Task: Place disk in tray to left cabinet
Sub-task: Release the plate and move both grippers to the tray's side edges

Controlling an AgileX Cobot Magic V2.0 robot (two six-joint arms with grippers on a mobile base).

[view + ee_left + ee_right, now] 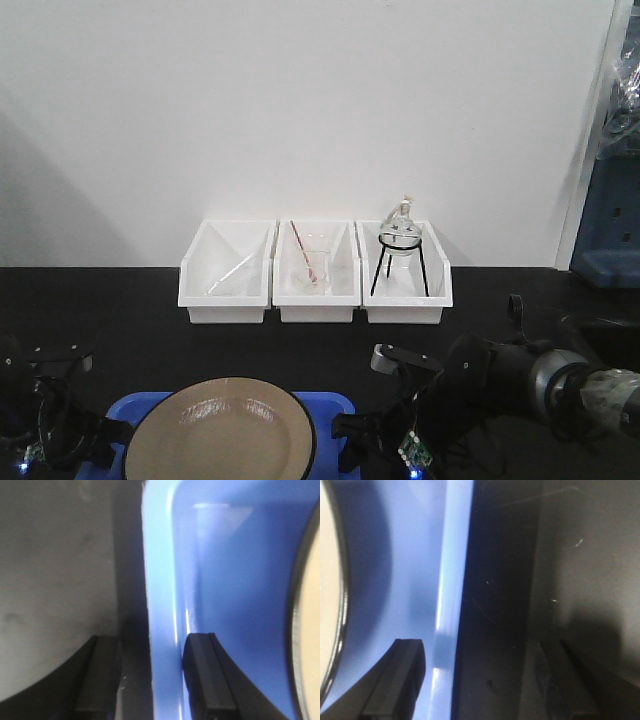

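The left pincer (150,647) stands moderately open, its two matte black, flat-faced fingers (207,675) straddling the raised edge of the rectangular bright blue plastic tray (160,580). The inner finger lies against the tray's inside wall, while the outer one sits apart from the rim over the dark tabletop (55,580), so nothing is clamped. The right pincer (482,647) is spread wider and straddles the tray's opposite edge, with one finger over the blue floor at lower left of its view and the other, dim and hard to make out, well off the rim over the black surface. It grips nothing either. The tray's plastic is smooth and glossy, with a bright streak of light running along its rounded lip. On it rests the round, shallow tan-beige plate with a thin black rim (220,432), shiny and nearly as wide as the tray, at the bottom centre of the front view. Behind it, against the plain white wall (300,100), three white plastic bins (227,285) stand side by side. The left one holds a thin clear rod, the middle one a clear glass beaker (317,268) with a reddish stick, and the right one a round glass flask (400,235) on a black wire tripod.
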